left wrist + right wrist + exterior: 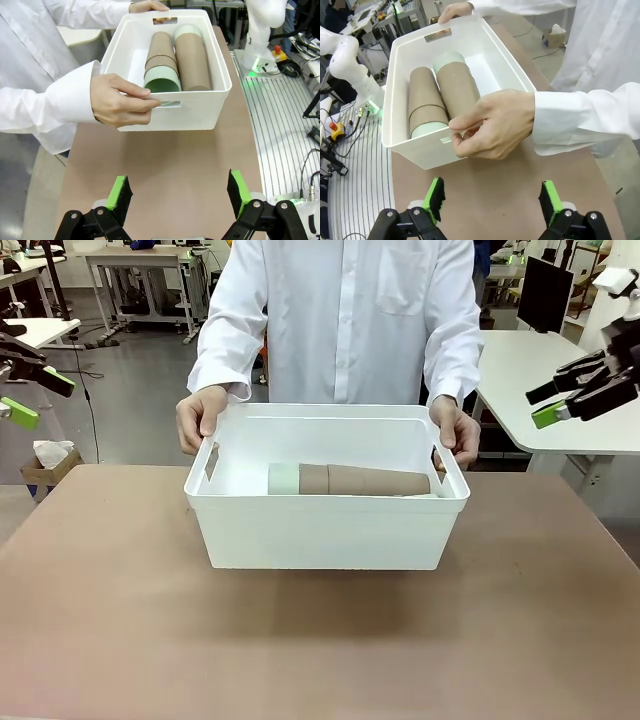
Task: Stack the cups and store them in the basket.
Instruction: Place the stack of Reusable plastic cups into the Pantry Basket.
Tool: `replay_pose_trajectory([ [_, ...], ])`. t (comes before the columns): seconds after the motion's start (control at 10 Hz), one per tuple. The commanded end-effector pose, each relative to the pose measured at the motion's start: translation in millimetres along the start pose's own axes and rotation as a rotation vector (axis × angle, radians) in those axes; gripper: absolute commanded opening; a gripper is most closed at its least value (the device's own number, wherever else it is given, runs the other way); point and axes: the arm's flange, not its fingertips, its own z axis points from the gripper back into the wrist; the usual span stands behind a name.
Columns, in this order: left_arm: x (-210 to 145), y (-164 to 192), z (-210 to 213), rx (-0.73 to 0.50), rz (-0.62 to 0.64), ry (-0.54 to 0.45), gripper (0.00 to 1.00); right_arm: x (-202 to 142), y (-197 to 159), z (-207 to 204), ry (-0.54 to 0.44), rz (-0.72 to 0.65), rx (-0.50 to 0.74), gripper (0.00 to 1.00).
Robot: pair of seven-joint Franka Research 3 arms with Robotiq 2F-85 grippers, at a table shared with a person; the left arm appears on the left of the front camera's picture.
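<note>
The white basket (325,530) is held in the air above mid-table, and a person's hands (200,418) grip both of its short ends. Inside lie two stacks of cups side by side. One stack (161,62) is tan with a mint cup at the near end; the other (191,60) is tan with a mint cup at the far end. From the front, one stack of cups (350,480) shows over the rim. My left gripper (38,398) hangs open at the far left, off the table. My right gripper (545,403) hangs open at the far right. Both are well away from the basket and hold nothing.
Bare brown table (320,650) lies between me and the basket. In the wrist views the open left gripper (179,192) and right gripper (492,197) hover over bare tabletop short of the basket's ends (170,112) (427,152). A white desk (560,370) stands back right.
</note>
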Motion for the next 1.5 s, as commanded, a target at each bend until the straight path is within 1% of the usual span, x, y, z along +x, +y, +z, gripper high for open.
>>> replay_pose_trajectory([
  [0.0,2.9,-1.8,-1.5,0.011,0.010,-0.009,1.00,2.5,-1.8,5.2,0.005,-0.024,0.004,1.00],
  [1.4,2.9,-1.8,-1.5,0.011,0.010,-0.009,1.00,2.5,-1.8,5.2,0.005,-0.024,0.004,1.00],
])
